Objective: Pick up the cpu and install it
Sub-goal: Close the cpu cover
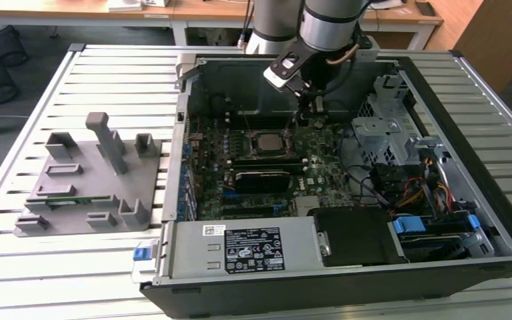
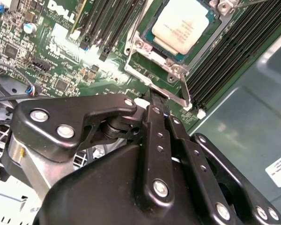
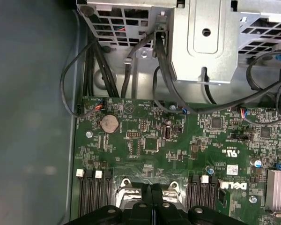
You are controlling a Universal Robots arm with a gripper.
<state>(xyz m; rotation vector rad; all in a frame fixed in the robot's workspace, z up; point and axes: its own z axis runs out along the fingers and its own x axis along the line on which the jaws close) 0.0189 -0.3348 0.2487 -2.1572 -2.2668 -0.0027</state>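
Small flat square silver-topped cpu (image 2: 181, 24) already seated inside metal socket frame (image 2: 154, 58) on green motherboard (image 2: 61, 70). Black gripper (image 2: 155, 101) has fingers pressed together, holding nothing, tip just beside frame's edge, clear of cpu. Pick-and-place looks done (frame latching: cannot tell).

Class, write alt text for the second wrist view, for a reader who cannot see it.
The cpu lies flat in its metal-framed socket on a green motherboard. The black gripper, fingers together, points at the socket's edge.
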